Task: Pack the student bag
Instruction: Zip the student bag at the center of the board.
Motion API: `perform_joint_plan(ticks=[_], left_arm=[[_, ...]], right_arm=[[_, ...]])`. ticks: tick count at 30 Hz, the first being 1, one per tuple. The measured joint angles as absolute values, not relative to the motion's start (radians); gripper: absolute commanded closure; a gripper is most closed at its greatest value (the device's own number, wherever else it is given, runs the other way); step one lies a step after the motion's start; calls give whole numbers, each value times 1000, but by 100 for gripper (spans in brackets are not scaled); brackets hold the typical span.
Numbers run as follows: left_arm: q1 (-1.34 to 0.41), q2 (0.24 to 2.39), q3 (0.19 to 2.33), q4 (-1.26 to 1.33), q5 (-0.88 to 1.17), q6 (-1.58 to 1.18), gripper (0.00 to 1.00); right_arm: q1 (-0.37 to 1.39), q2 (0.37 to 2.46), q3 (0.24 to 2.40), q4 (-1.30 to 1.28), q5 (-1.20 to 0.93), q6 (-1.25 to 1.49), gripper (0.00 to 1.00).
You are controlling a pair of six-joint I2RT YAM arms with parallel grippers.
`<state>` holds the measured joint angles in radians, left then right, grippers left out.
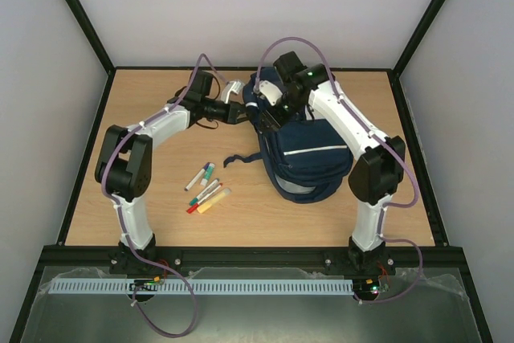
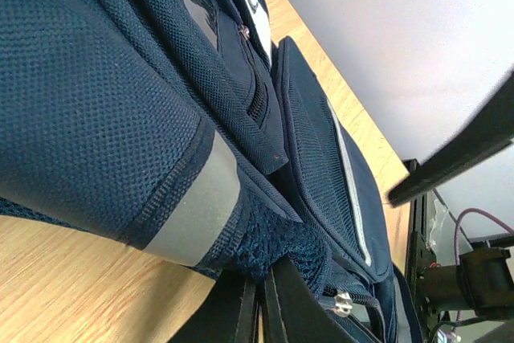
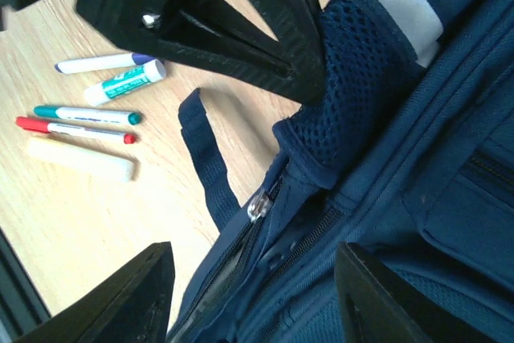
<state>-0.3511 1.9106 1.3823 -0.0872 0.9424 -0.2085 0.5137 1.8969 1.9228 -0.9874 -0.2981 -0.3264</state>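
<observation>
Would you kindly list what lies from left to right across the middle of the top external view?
left arm's elbow → markers → loose strap → student bag → right arm's elbow

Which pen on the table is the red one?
The thin red pen, lying between the teal marker and the pale yellow stick. No other has red ends.

Student bag [image 2: 96, 102] partly beyond wrist-view edges

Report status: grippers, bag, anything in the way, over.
Left gripper shut on mesh pocket of student bag. Right gripper open over zip pull. Markers loose on table, outside bag. Nothing blocking.
</observation>
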Motion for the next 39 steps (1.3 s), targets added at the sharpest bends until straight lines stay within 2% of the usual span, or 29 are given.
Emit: perform_joint_plan(ticks=[6, 12, 15, 19, 22, 25, 26, 28, 31, 32, 36, 39], left_arm=[[-356, 1887, 1361, -113, 955, -198, 98], [-359, 1881, 1362, -134, 974, -198, 97], [-360, 1881, 1362, -146, 979, -195, 98], [-360, 1881, 1376, -188, 976, -176, 97], [-360, 1881, 1389, -230, 968, -155, 98], [-360, 1881, 1405, -263, 961, -137, 97], [-360, 1881, 1410, -268, 959, -133, 98], [-362, 1881, 1419, -279, 958, -121, 98], [-366, 1881, 1434, -298, 952, -105, 97], [-366, 1882, 1442, -311, 945, -97, 91], [-369, 1883, 1479, -358, 909, -58, 57], [-374, 1866, 1518, -389, 840, 19, 50]], right_arm=[[477, 1975, 1951, -988, -391, -264, 34], [463, 2017, 1956, -989, -447, -219, 37], [463, 2040, 1957, -988, -459, -200, 49], [463, 2085, 1971, -988, -502, -182, 73], [453, 2104, 1972, -991, -545, -167, 75], [443, 2111, 1972, -991, -600, -146, 64], [438, 2112, 1972, -991, -617, -138, 66], [428, 2114, 1973, -990, -653, -125, 81], [418, 2125, 1978, -989, -695, -117, 97], [414, 2132, 1980, -990, -710, -107, 99], [406, 2156, 1983, -987, -750, -93, 99], [397, 2173, 1983, -981, -778, -81, 99]])
